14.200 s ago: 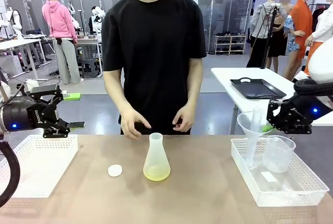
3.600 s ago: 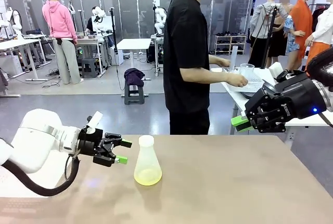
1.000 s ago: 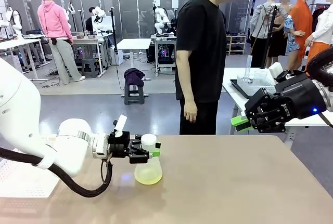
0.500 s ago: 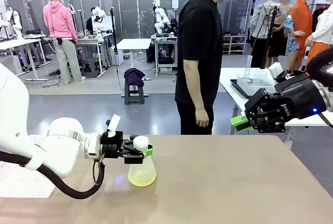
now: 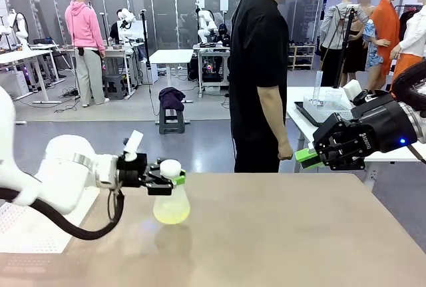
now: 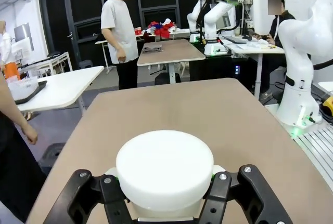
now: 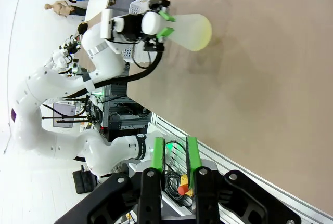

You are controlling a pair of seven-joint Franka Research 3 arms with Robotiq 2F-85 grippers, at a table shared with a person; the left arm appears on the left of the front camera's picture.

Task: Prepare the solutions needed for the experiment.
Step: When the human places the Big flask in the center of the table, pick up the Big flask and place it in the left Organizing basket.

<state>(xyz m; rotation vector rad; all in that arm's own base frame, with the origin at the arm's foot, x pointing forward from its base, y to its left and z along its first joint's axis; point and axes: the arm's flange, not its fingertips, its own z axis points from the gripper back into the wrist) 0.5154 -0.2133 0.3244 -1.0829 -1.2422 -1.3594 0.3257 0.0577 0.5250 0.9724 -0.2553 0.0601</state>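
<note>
A see-through conical flask (image 5: pixel 172 202) with a white cap (image 5: pixel 171 167) holds the solutions (image 5: pixel 171 216), a shallow pale yellow-green layer at its bottom. My left gripper (image 5: pixel 170 179) is shut on the flask's neck just under the cap and holds it upright, seemingly a little above the brown table (image 5: pixel 279 234), left of centre. In the left wrist view the cap (image 6: pixel 164 167) sits between my black fingers (image 6: pixel 88 198). My right gripper (image 5: pixel 307 157) hangs at the right edge, far from the flask. Its green pads (image 7: pixel 158 156) stand a narrow gap apart with nothing between them. The right wrist view shows the flask (image 7: pixel 192 31) far off.
A person in black stands at the table's far edge, one hand (image 5: pixel 286 152) hanging close to my right gripper. A white perforated tray (image 5: pixel 16 224) lies at the left edge. A side table behind carries a black tray (image 5: pixel 326 108) with clear labware.
My left arm has carried the capped flask to the left and slightly upward. The person has turned and shifted a little to the right. My right arm has also moved.
</note>
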